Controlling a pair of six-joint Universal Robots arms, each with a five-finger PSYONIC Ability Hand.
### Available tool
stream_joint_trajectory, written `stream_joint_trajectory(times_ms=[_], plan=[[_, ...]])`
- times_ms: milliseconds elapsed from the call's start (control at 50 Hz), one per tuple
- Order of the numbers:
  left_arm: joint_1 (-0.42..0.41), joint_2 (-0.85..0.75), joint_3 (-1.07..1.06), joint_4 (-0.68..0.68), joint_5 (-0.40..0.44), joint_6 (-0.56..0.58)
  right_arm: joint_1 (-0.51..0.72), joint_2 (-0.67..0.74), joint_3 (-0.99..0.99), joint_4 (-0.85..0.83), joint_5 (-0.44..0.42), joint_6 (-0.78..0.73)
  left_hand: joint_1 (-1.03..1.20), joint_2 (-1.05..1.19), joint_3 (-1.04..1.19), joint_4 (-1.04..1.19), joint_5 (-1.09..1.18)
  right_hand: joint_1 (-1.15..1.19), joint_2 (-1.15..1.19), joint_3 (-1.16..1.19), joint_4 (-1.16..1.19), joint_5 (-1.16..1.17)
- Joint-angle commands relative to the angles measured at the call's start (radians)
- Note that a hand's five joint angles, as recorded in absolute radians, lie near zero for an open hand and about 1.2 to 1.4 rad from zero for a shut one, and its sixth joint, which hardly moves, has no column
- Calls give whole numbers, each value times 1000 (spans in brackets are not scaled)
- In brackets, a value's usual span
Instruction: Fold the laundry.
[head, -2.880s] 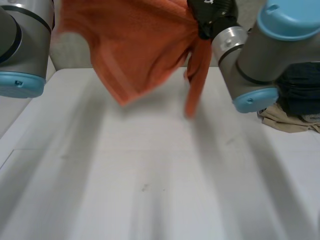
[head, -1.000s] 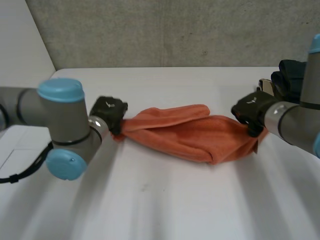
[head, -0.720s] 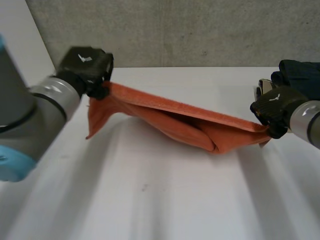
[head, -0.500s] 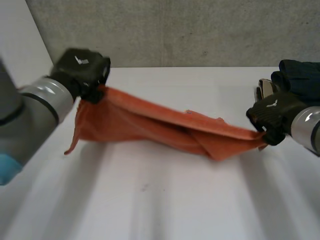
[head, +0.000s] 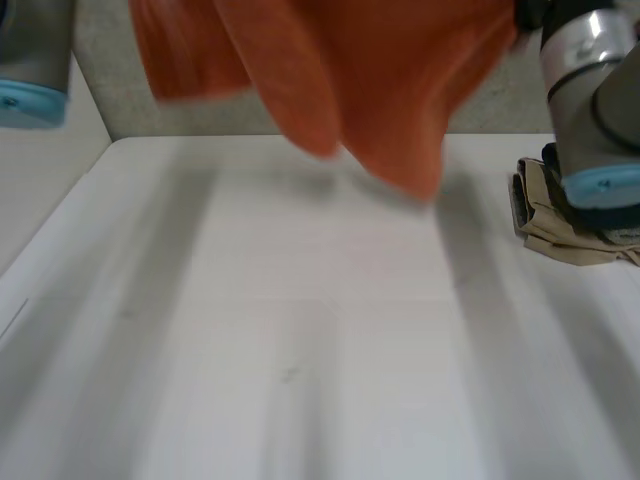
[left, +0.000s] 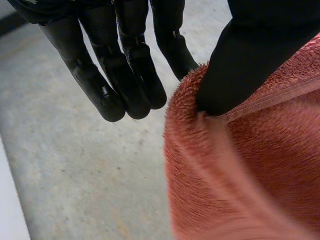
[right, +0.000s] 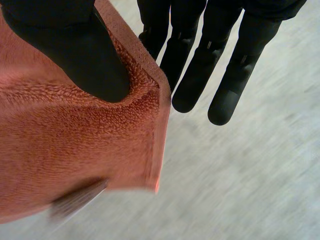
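Observation:
An orange towel (head: 380, 90) hangs in the air high over the white table (head: 300, 350), its lowest fold just above the far part of the table. In the left wrist view my left hand (left: 250, 60) pinches an edge of the towel (left: 250, 170) between thumb and a finger, while the other fingers (left: 125, 75) stay straight beside it. In the right wrist view my right hand (right: 75, 50) pinches a corner of the towel (right: 75, 150) under its thumb, the other fingers (right: 210, 60) straight past the hem. Both arms (head: 35, 60) (head: 590, 100) are raised.
A pile of beige cloth (head: 560, 225) lies at the table's right edge, below my right arm. A concrete wall (head: 100, 100) stands behind the table's far edge. The table's left edge runs diagonally toward me.
Both hands have risen steeply with the towel. It was stretched low between them across the table and now hangs high in the air.

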Motion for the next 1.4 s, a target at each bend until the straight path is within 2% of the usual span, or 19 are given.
stream_joint_trajectory(times_ms=[20, 140, 180, 240, 320, 420, 480, 500, 560, 640, 700, 860, 980, 1100, 1300, 1400], plan=[[67, 57, -155, -88, 28, -30, -13, -69, 53, 34, -44, 38, 232, 199, 207, 198, 251, 295, 218, 208, 199, 227], [110, 71, -437, -128, 56, -24, -3, -80, 232, 102, -116, 33, 232, 199, 207, 198, 251, 295, 218, 208, 199, 227], [118, 62, -508, -128, 65, -19, 2, -70, 324, 120, -163, 21, 232, 199, 207, 198, 251, 295, 218, 208, 199, 227], [130, 4, -626, -128, 81, -1, 0, -9, 424, 148, -206, -8, 232, 199, 207, 198, 251, 295, 218, 208, 199, 227], [138, -108, -706, -129, 85, 91, -6, 98, 487, 191, -200, -66, 232, 199, 207, 198, 251, 295, 218, 208, 199, 227], [155, -235, -709, -143, 75, 247, -9, 210, 507, 258, -151, -160, 229, 197, 205, 195, 248, 295, 218, 208, 199, 227], [155, -237, -704, -154, 70, 285, -13, 223, 515, 268, -144, -183, -104, -137, -129, -138, -85, 295, 218, 208, 199, 227], [152, -230, -703, -157, 65, 294, -13, 204, 519, 274, -142, -180, -373, -405, -397, -407, -354, 295, 218, 208, 199, 227], [152, -191, -709, -157, 64, 282, -12, 175, 536, 269, -142, -165, -560, -592, -584, -594, -541, 295, 218, 208, 199, 227], [158, -135, -730, -160, 64, 251, -12, 125, 570, 265, -144, -140, -686, -719, -711, -720, -668, 295, 218, 208, 199, 227], [172, -104, -758, -158, 65, 234, -15, 109, 582, 263, -144, -128, -707, -740, -732, -741, -688, 295, 218, 208, 199, 227], [276, -78, -819, -140, 107, 248, -38, 108, 585, 266, -145, -106, -660, -693, -685, -694, -642, 295, 218, 208, 199, 227], [336, -119, -818, -169, 197, 285, -35, 115, 582, 269, -141, -108, -646, -678, -670, -680, -627, 295, 218, 208, 199, 227], [327, -154, -795, -183, 242, 302, -19, 112, 587, 268, -139, -103, -646, -678, -670, -680, -627, 295, 218, 208, 199, 227], [271, -231, -738, -172, 223, 323, -16, 114, 591, 268, -130, -109, -610, -643, -635, -644, -592, 295, 218, 208, 199, 227], [258, -268, -692, -174, 196, 323, -18, 112, 599, 268, -130, -109, -522, -555, -547, -556, -504, 295, 218, 208, 199, 227]])
